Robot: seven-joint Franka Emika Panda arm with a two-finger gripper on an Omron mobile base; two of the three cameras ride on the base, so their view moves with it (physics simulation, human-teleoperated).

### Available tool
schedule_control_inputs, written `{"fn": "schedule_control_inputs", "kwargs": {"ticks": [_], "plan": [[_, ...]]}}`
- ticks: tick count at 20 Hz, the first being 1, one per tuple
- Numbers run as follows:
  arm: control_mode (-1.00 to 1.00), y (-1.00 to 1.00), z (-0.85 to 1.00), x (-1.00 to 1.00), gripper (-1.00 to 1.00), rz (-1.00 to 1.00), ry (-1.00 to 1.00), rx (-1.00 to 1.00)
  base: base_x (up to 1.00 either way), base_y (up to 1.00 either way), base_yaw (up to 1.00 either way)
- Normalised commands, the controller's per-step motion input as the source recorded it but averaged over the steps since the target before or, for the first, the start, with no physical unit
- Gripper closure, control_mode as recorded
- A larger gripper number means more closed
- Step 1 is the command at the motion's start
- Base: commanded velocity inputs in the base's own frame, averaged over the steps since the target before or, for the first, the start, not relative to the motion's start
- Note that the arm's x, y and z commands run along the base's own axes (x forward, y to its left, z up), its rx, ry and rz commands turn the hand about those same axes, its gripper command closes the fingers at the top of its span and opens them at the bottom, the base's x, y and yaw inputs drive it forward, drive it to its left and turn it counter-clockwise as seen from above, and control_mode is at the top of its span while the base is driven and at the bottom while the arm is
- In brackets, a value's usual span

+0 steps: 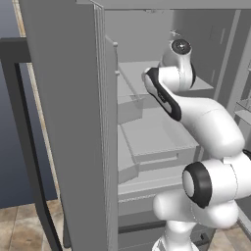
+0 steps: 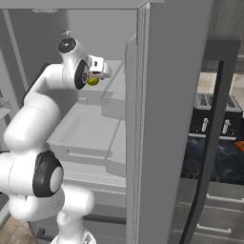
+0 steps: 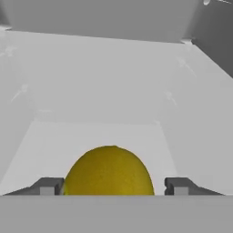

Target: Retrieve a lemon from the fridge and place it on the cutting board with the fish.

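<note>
The fridge [image 2: 157, 119] stands open, its pale grey shelves [image 2: 86, 126] and door bins bare as far as I can see. The lemon [image 3: 108, 171] sits right between the two fingertips [image 3: 48, 185] of the gripper [image 2: 95, 76], one at its 9 o'clock and one at its 3 o'clock in the hand view, with a gap between the fruit and the right one, so the gripper is not clamped on the fruit. In the right base view the lemon is a yellow spot under the hand, above the upper shelf. The arm [image 1: 206, 122] reaches up and forward into the fridge, elbow bent.
</note>
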Motion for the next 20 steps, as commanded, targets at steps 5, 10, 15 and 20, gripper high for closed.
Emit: {"fn": "schedule_control_inputs", "kwargs": {"ticks": [5, 10, 15, 20], "plan": [[-1.00, 0.00, -0.09, 0.00, 1.00, -0.01, 0.06, 0.00, 0.00, 0.00, 0.00], [-1.00, 0.00, -0.02, 0.00, 1.00, 0.00, -0.01, 0.00, 0.00, 0.00, 0.00], [-1.00, 0.00, 0.02, -0.21, 1.00, 0.00, -0.16, 0.01, 0.00, 0.00, 0.00], [-1.00, 0.01, 0.34, -0.70, 1.00, 0.00, -0.06, 0.05, 0.00, 0.00, 0.00]]}}
